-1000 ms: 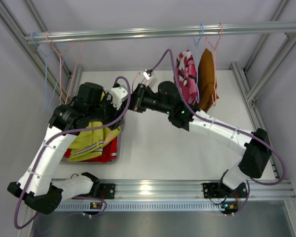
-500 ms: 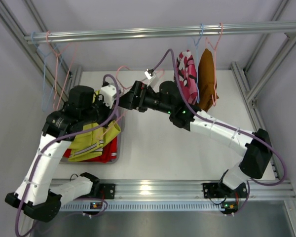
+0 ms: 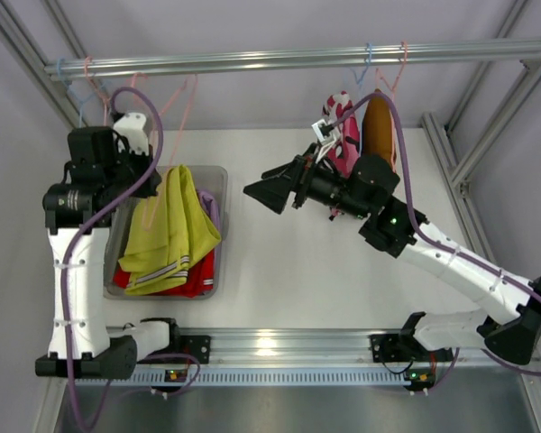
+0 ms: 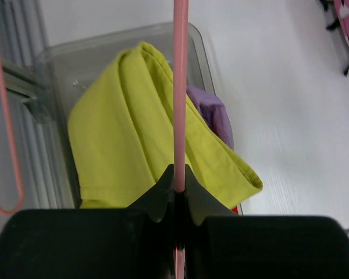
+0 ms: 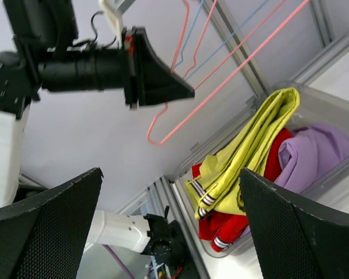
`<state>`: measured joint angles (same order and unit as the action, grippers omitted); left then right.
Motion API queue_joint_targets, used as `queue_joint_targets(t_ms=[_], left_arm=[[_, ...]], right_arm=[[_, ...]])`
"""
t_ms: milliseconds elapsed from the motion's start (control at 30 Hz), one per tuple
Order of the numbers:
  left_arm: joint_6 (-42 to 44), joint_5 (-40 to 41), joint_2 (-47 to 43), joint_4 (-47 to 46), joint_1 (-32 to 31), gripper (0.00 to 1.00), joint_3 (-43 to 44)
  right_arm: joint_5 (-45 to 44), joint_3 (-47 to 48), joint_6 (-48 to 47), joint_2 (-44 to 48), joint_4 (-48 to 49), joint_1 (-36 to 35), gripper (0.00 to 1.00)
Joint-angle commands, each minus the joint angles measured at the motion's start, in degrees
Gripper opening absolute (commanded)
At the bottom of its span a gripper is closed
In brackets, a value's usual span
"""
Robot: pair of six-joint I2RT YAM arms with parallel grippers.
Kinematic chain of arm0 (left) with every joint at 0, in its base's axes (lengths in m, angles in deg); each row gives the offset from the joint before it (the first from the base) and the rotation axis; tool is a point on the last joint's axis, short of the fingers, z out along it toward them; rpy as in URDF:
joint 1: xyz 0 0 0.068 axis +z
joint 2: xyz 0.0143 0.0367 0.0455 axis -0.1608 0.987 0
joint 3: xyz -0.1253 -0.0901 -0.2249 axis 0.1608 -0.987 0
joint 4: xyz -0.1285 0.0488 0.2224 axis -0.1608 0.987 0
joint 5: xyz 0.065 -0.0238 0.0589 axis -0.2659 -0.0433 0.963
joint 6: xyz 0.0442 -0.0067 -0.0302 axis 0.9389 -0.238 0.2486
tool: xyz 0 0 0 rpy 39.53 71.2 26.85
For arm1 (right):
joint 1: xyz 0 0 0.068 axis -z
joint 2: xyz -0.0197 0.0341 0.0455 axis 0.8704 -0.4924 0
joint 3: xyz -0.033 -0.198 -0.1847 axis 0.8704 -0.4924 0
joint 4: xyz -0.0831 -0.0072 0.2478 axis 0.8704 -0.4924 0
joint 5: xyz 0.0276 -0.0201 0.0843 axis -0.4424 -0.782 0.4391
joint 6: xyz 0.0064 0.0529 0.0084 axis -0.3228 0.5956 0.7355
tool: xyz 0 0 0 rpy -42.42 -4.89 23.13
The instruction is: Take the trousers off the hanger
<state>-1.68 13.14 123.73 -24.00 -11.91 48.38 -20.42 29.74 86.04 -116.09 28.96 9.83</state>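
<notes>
The yellow-green trousers (image 3: pixel 171 234) lie on top in the clear bin (image 3: pixel 220 271), over the red trousers (image 3: pixel 194 281) and beside the lilac trousers (image 3: pixel 213 209). My left gripper (image 3: pixel 155 180) is raised above the bin's far left corner. It is shut on the wire of a bare pink hanger (image 4: pixel 180 87), with the yellow-green trousers (image 4: pixel 134 133) and the lilac trousers (image 4: pixel 212 113) below it. My right gripper (image 3: pixel 261 191) stands open over the table, right of the bin, with nothing between its fingers. In its view I see the pink hanger (image 5: pixel 221 86) and the striped hems (image 5: pixel 206 200).
A pink-and-white patterned garment (image 3: pixel 343 135) and a brown garment (image 3: pixel 379 144) hang from the rail (image 3: pixel 279 59) at the right, close behind the right wrist. Bare hangers (image 3: pixel 83 95) hang at the rail's left end. Frame posts stand along both sides.
The right gripper opened and drew back to the right. The left gripper shut on the pink hanger and carried it up and left. The yellow-green trousers now lie in the bin.
</notes>
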Motion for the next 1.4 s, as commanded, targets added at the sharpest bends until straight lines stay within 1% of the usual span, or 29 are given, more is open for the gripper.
queue_joint_targets(t_ms=[0,33,67,100,167,200,267,367,467,567,800,867,900,933,967,1033,1067,1200,1233,1300,1333,1367], left_arm=[[-1.1,-1.2,5.9,0.5,4.6,0.00,8.9],[-0.9,-2.0,7.5,1.2,7.0,0.00,13.1],[-0.8,-3.3,9.0,2.3,8.1,0.00,15.3],[-0.6,-3.8,12.3,2.8,10.1,0.00,19.2],[-0.3,-4.1,15.3,3.6,11.0,0.00,22.7],[-0.3,-3.3,18.2,4.2,11.1,0.00,24.4],[0.0,-2.2,20.6,4.5,11.3,0.00,28.3],[0.1,-0.9,25.0,4.2,11.2,0.00,31.0],[0.1,-0.2,27.1,4.0,11.2,0.00,31.0],[-0.3,0.0,28.0,2.9,11.3,0.00,29.0],[0.7,0.4,23.3,-0.1,11.1,0.00,17.0],[1.4,0.6,20.9,-1.0,11.2,0.14,14.6],[1.9,0.8,20.1,-1.5,11.1,0.26,13.4],[2.2,0.8,19.2,-1.8,11.2,0.56,11.8],[2.5,0.9,17.6,-2.7,11.2,0.67,11.2],[2.8,0.5,15.9,-3.2,11.1,0.83,10.2],[3.0,0.2,14.2,-3.5,11.1,0.99,10.1],[2.8,-2.8,9.3,-4.5,11.2,0.99,10.0],[2.8,-4.8,8.2,-4.8,11.2,0.99,9.9],[2.0,-6.8,2.7,-6.0,11.2,0.99,8.8],[1.9,-7.6,2.6,-6.6,11.2,0.99,8.2],[1.9,-8.8,-0.2,-7.2,11.2,0.99,6.9]], right_arm=[[-0.7,-1.2,-6.1,3.0,-1.7,0.8,1.00],[-0.8,-1.3,-6.2,3.4,-1.8,0.8,0.99],[-0.9,-1.5,-6.2,3.9,-1.8,0.9,0.99],[-1.0,-1.8,-6.4,4.2,-1.9,1.0,0.99],[-1.0,-1.9,-6.4,4.6,-2.1,1.1,0.99],[-0.8,-2.0,-6.4,4.6,-2.2,1.2,1.00],[-0.7,-2.1,-6.2,4.9,-1.9,1.2,0.99],[-0.8,-2.6,-5.9,5.2,-1.7,1.4,0.99],[-0.7,-2.8,-5.8,5.4,-1.4,1.5,1.00],[-0.6,-2.8,-5.5,5.5,-1.5,1.8,0.99],[-0.5,-3.5,-5.5,6.2,-1.8,2.0,0.99],[-0.5,-3.7,-5.4,6.2,-1.8,1.9,0.99],[-0.3,-3.6,-5.3,6.2,-1.8,2.0,0.99],[-0.3,-3.6,-5.2,6.1,-1.7,2.0,1.00],[-0.2,-3.5,-5.1,6.1,-1.7,2.0,0.99],[-0.2,-3.4,-5.2,6.0,-1.8,1.9,0.99],[-0.2,-3.0,-5.4,6.0,-1.8,2.0,0.99],[-1.4,-1.9,-6.9,6.2,-2.4,1.9,0.99],[-1.9,-1.6,-7.5,6.5,-2.6,2.0,0.99],[-3.4,-0.2,-11.1,7.3,-3.7,2.1,1.00],[-3.6,0.2,-12.3,7.7,-4.0,2.1,1.00],[-4.6,1.2,-13.3,8.0,-4.8,2.1,1.00]])
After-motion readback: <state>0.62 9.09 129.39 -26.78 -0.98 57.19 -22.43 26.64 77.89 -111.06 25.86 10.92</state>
